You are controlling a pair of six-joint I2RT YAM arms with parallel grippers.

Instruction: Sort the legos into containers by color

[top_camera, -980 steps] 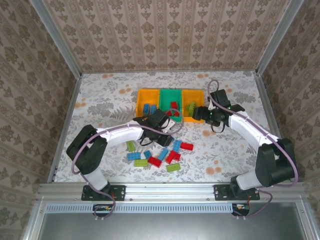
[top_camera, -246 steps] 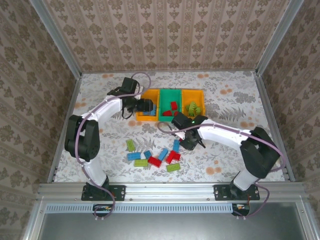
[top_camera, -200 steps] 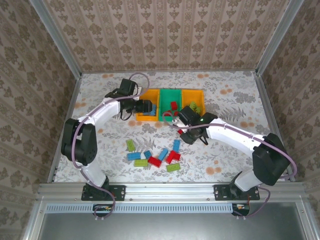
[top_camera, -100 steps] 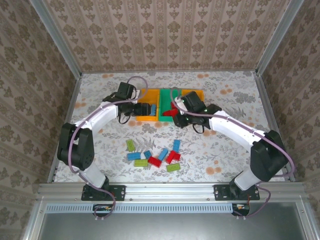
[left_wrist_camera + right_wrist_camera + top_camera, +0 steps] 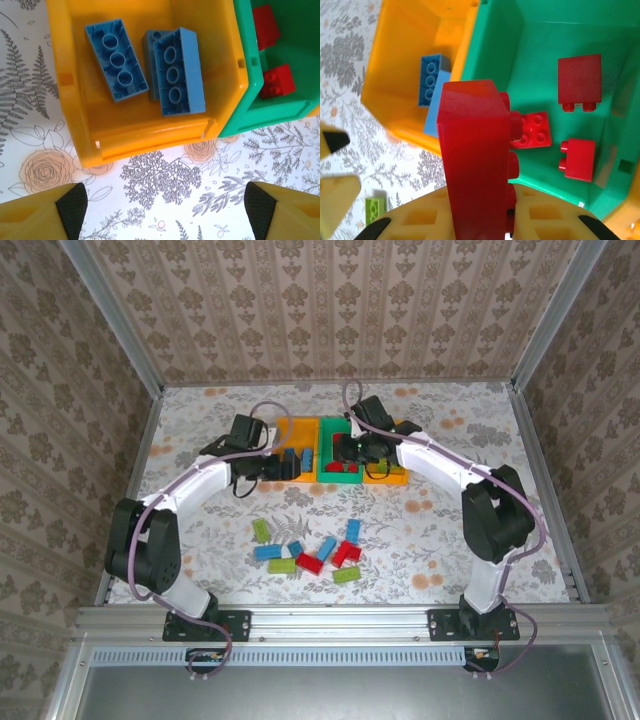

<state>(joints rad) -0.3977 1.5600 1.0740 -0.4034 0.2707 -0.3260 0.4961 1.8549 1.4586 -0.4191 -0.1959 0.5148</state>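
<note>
right gripper (image 5: 480, 221) (with red lego (image 5: 472, 150))

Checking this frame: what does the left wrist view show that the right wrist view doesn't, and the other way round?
Left wrist, not right wrist: the near part of the yellow bin's floor, with two blue bricks side by side in full. Right wrist, not left wrist: the right gripper shut on a red brick above the green bin, and a light green brick on the table. Shared: the yellow bin holding blue bricks, the green bin holding loose red bricks.
</note>
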